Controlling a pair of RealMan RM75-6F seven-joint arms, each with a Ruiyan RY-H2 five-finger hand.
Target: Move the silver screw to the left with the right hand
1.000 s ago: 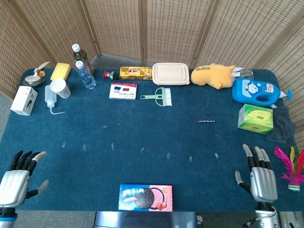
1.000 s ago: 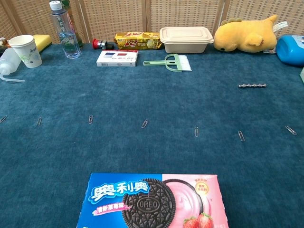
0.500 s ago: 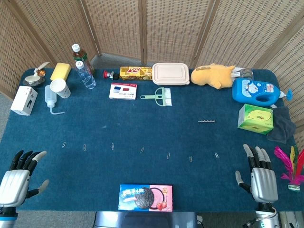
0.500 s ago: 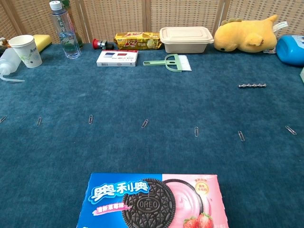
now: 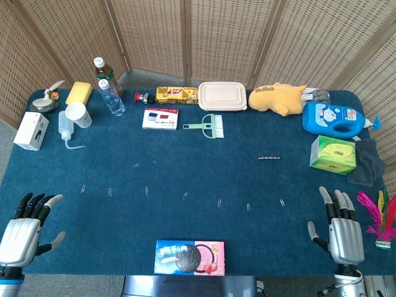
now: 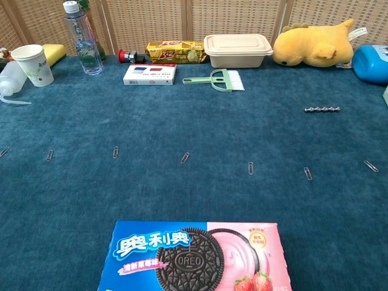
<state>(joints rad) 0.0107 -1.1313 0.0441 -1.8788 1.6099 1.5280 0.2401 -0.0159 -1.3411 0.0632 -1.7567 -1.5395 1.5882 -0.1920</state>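
Note:
The silver screw [image 5: 268, 158] lies flat on the blue table cloth, right of centre, and shows in the chest view as a thin silver screw [image 6: 322, 110] at the right. My right hand [image 5: 343, 230] sits at the near right table edge, open with fingers apart, well short of the screw. At the near left edge my left hand [image 5: 23, 228] is open and holds nothing. Neither hand appears in the chest view.
A row of paper clips [image 5: 185, 195] crosses the table between my hands and the screw. An Oreo box [image 5: 189, 257] lies at the front centre. A green tissue box [image 5: 333, 154], blue detergent bottle [image 5: 336, 119], yellow plush [image 5: 279, 99], lunch box [image 5: 222, 96] and brush [image 5: 207, 126] stand behind and right.
Both hands have stayed in about the same place. Nothing has moved.

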